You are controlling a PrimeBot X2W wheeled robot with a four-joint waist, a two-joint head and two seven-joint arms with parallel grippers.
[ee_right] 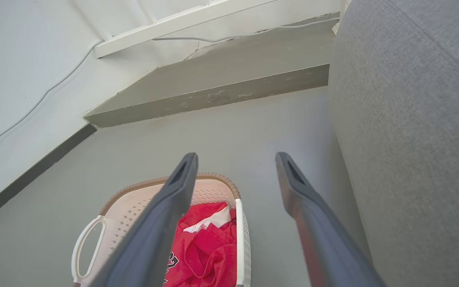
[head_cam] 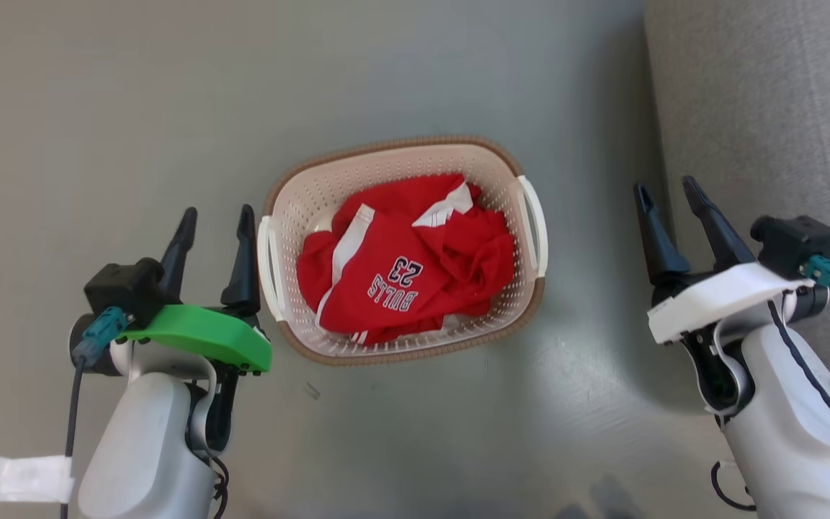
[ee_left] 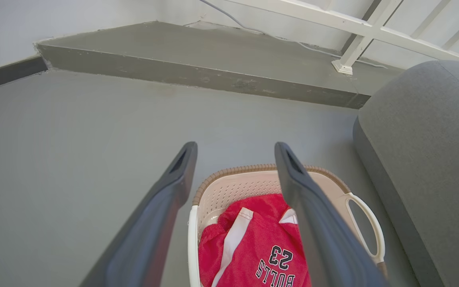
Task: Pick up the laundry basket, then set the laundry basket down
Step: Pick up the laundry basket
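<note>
Though on floor (head_cam: 98, 108), laundry basket (head_cam: 292, 209) just beside left hand (head_cam: 217, 210)

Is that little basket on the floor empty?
No, a crumpled red jersey printed BULLS 23 lies inside the laundry basket.

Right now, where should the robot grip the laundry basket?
Probably by its white side handles: left gripper on the left handle, right gripper on the right handle, each from its own side. Both are open loops on the basket's short ends.
</note>
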